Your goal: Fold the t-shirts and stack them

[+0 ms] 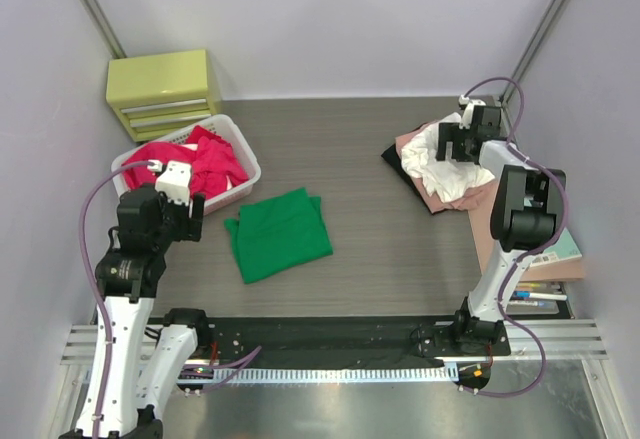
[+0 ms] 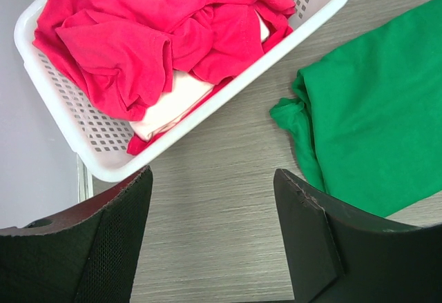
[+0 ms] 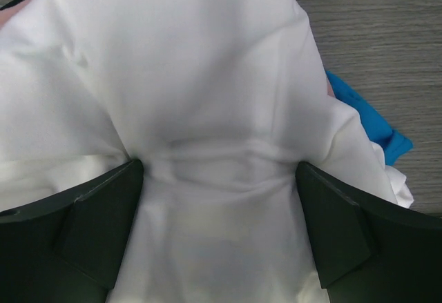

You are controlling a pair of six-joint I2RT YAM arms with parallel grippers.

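The green shirt (image 1: 278,234) is seen lying roughly folded near the middle of the table (image 1: 360,149), with one sleeve bunched at its left edge. Red shirts (image 1: 205,159) are heaped in the basket (image 1: 248,149) at far left, with something cream-white tucked under them. At far right a white shirt (image 1: 445,164) is crumpled on top of a pink shirt (image 1: 412,142), and black cloth shows at that pile's left edge.

The left claw (image 2: 210,192) is held spread and empty above bare table, between the basket and the green shirt. The right claw (image 3: 219,179) is spread wide and set over the white shirt, with cloth lying between its fingers but not pinched.

All the shirts are judged to be light, limp and easily dragged; nothing fragile is involved. A single layer is best taken at a hem or shoulder seam, since a pinch in the middle would likely gather the layers below. The white shirt should be lifted clear of the pink one before it is spread.
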